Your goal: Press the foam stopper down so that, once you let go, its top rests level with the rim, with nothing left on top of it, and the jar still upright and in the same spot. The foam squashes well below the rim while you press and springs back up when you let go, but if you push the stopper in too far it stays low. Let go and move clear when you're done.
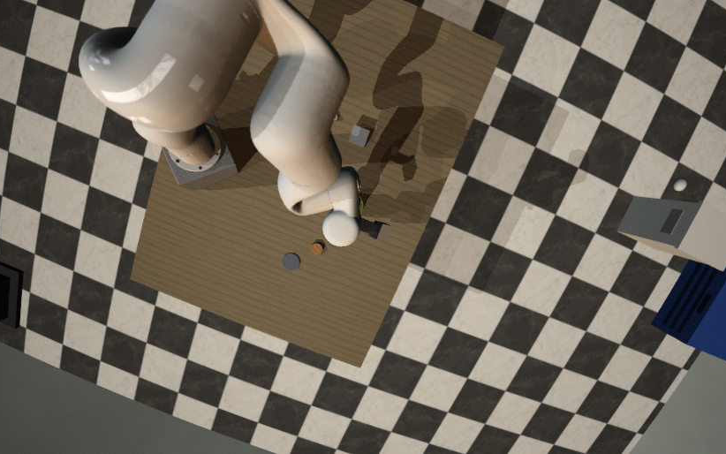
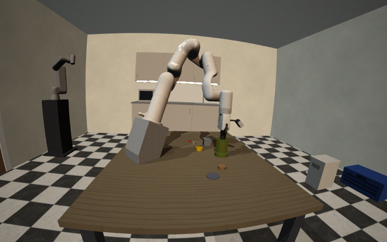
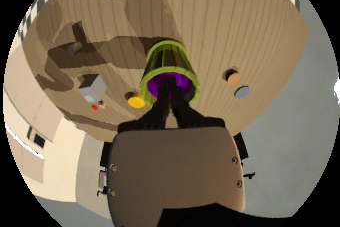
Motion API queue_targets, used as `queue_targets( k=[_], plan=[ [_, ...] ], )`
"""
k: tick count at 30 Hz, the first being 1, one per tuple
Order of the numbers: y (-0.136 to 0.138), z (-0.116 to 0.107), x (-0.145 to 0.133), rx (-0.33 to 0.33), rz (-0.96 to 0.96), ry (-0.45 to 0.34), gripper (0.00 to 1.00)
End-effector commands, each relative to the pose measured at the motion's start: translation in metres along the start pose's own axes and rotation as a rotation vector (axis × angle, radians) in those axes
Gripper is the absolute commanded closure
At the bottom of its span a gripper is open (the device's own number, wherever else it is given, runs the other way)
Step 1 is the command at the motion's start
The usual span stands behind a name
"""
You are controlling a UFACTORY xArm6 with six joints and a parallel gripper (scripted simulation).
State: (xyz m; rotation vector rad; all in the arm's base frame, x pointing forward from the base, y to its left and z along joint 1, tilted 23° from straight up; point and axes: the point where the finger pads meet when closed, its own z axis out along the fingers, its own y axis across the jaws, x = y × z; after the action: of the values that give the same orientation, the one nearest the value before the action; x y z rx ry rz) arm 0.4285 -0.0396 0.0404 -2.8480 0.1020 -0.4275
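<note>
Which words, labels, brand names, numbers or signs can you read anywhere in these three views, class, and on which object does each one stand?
None: no readable text in any view.
The green jar, the arm's grey base block, the blue crate and the beige box carry no lettering.
The closed gripper and the arm show no brand mark.

The arm (image 1: 298, 107) crosses the wooden table (image 1: 230, 293) from upper left, wrist at centre beside a brown disc (image 1: 317, 247) and grey disc (image 1: 291, 261).
</note>
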Motion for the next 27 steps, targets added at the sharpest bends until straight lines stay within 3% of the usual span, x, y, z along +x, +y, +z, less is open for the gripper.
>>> queue_targets(
  k=[1, 13, 27],
  plan=[
    [0.000, -0.008, 0.001, -0.001, 0.000, 0.003, 1.00],
    [0.000, -0.042, 0.001, -0.001, 0.000, 0.003, 1.00],
    [0.000, -0.064, 0.001, -0.001, 0.000, 0.003, 1.00]
  ],
)
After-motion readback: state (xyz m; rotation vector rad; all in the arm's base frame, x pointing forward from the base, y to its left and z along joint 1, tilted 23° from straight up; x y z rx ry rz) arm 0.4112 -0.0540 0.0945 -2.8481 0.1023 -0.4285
